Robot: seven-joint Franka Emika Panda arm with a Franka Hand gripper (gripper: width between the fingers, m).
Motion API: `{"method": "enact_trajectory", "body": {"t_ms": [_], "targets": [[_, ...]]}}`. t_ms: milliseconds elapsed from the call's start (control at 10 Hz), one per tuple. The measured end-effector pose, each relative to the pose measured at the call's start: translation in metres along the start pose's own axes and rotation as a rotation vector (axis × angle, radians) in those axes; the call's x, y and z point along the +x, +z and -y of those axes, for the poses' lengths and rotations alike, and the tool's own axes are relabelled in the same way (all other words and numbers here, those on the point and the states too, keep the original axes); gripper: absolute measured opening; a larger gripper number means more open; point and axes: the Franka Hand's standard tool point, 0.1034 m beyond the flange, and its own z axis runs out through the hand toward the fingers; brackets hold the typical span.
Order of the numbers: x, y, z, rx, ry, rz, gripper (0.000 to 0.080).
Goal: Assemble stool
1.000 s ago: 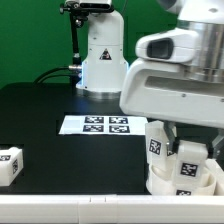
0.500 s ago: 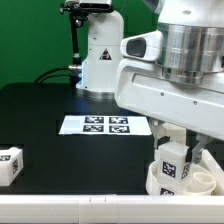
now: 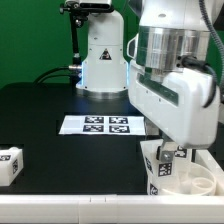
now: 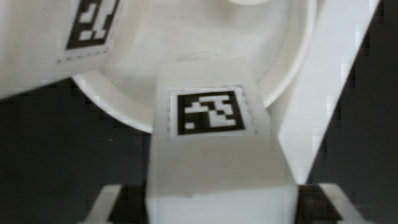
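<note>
So the gripper (image 4: 214,208) is clamping one white leg (image 4: 214,130) of the stool. In the wrist view the leg is sitting snug between the two fingers (image 4: 118,206), jaws about half open, tag facing the camera. Its far end is reaching over the round seat (image 4: 169,70), though whether they're actually touching is hard to tell. In the exterior view the leg is standing upright at the seat's rim, by the table's (image 3: 50,105) near edge on the exterior view's right. A loose leg (image 3: 9,164) is lying well apart on the exterior view's left. The marker board (image 3: 103,125) is lying further back.
</note>
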Motion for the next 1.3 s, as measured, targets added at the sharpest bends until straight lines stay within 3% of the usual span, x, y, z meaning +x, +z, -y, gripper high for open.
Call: {"method": "enact_trajectory", "body": {"t_ms": [100,300,400,500,600,700,800,900,1300], "targets": [[0.0,0.0,-0.003,0.005,0.053,-0.011,0.0337],[0.0,-0.001,-0.008,-0.024,0.17,-0.025,0.0337],[0.0,-0.001,-0.009,-0.025,0.169,-0.025,0.0337],[0.001,-0.003,-0.007,-0.01,0.142,-0.022,0.0337],[0.006,-0.012,-0.009,0.025,0.115,-0.008,0.0551],[0.015,-0.02,-0.017,0.04,0.074,0.006,0.0551],[0.024,-0.03,-0.025,0.047,0.045,0.022,0.0629],[0.029,-0.04,-0.027,0.059,0.037,0.032,0.0643],[0.03,-0.035,-0.029,0.056,-0.055,0.027,0.0649]]}}
